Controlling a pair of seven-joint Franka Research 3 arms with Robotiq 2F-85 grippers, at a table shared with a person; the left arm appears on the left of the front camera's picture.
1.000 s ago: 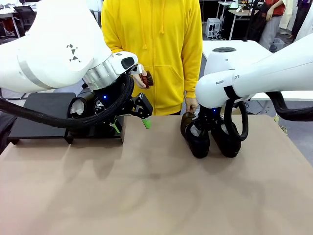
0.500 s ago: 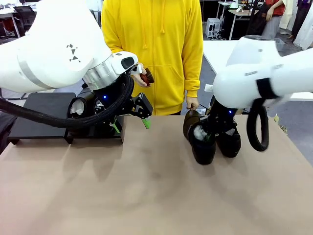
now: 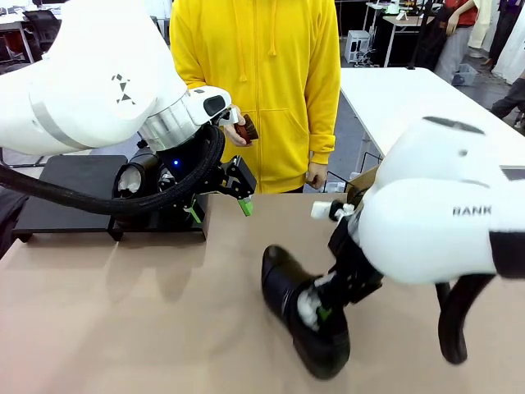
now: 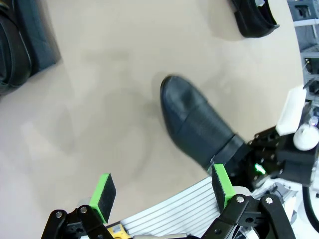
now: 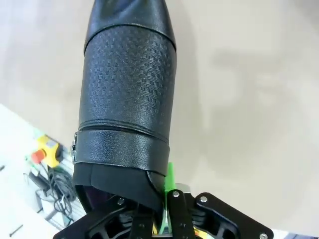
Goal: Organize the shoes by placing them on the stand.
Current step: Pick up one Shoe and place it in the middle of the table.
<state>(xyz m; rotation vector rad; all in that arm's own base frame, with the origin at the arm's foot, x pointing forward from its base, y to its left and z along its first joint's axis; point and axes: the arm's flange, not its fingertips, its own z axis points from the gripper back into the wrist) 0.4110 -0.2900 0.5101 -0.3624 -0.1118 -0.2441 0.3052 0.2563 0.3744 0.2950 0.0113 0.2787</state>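
- Grip detail comes from the right wrist view: the right gripper (image 5: 160, 198) is pinched tight on the heel collar of a shoe (image 5: 127, 89), with one green pad showing at the rim.
- Front view gives you the stand (image 3: 74, 176) at the far left and a person (image 3: 254, 82) holding a brush (image 3: 244, 131).
- Left wrist view adds a second shoe (image 4: 254, 17) on the table (image 4: 99, 99), well apart from the held one.
- Your left gripper (image 4: 162, 191) hangs just beside the stand, jaws wide, holding nothing.
- Held shoe is at the table's middle right, with its long axis diagonal: toe toward the far left, heel toward the robot's side.
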